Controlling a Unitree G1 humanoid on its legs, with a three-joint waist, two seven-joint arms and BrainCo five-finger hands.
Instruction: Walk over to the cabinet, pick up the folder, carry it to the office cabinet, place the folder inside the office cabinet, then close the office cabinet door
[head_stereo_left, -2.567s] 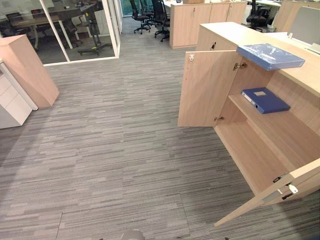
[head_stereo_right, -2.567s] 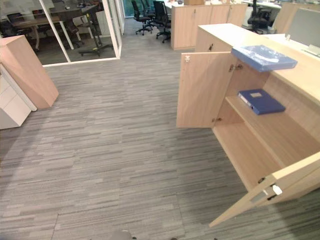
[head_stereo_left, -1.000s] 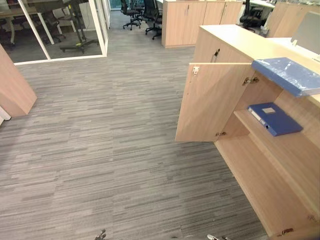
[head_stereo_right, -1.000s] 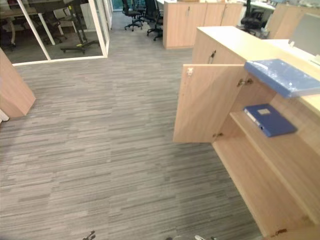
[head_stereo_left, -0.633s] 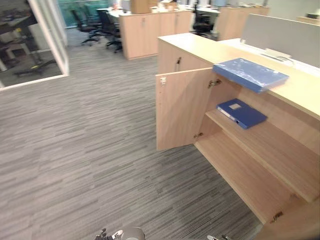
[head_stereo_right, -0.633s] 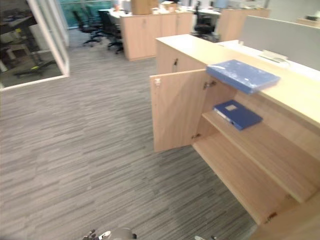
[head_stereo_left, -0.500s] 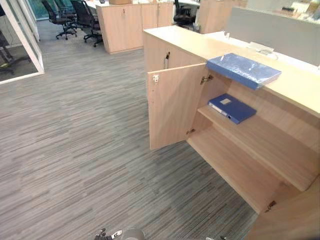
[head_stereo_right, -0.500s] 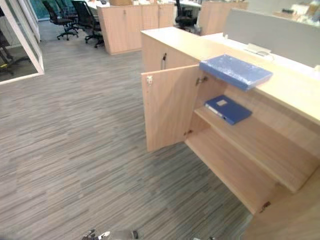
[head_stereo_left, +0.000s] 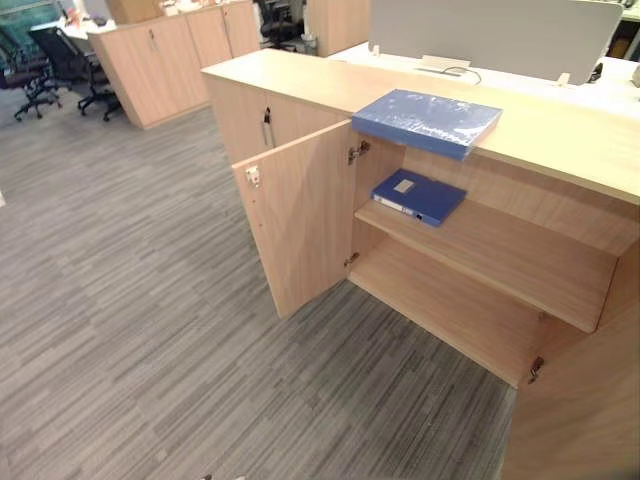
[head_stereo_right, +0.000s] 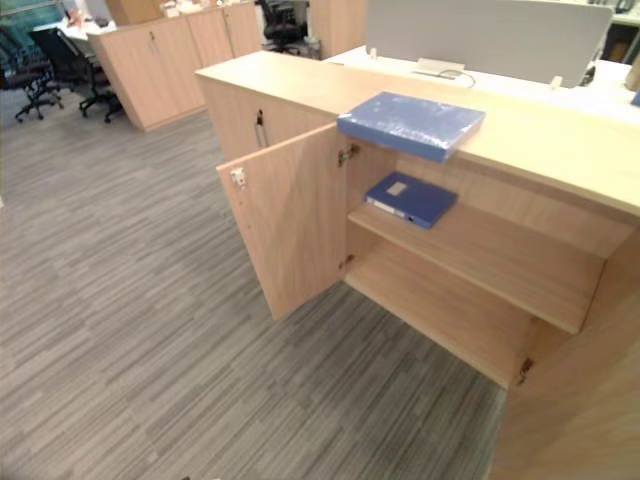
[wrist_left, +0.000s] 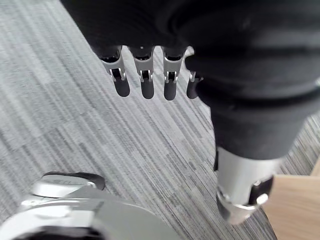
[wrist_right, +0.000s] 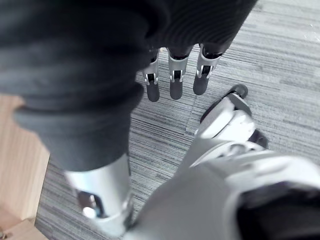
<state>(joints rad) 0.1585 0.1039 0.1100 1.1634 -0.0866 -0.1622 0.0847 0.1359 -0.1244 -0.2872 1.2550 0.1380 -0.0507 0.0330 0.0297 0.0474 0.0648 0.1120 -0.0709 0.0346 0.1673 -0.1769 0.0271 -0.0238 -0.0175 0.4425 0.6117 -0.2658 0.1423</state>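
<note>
A light blue folder (head_stereo_left: 428, 120) lies flat on the top of the wooden office cabinet (head_stereo_left: 560, 140), its corner overhanging the front edge. Below it, a dark blue binder (head_stereo_left: 419, 196) lies on the cabinet's middle shelf. The cabinet's left door (head_stereo_left: 300, 225) stands wide open, and its right door (head_stereo_left: 590, 400) juts out at the lower right. My left hand (wrist_left: 145, 75) hangs over the grey carpet with straight fingers, holding nothing. My right hand (wrist_right: 175, 75) hangs the same way, open and empty, with a bit of light wood beside it.
More wooden cabinets (head_stereo_left: 165, 60) and black office chairs (head_stereo_left: 60, 75) stand at the back left. A grey desk partition (head_stereo_left: 490, 35) rises behind the cabinet top. Striped grey carpet (head_stereo_left: 130, 330) spreads in front of the open cabinet.
The whole view has swung, so the open cabinet now stands nearer and more central. The folder, the binder and the doors have kept their places.
</note>
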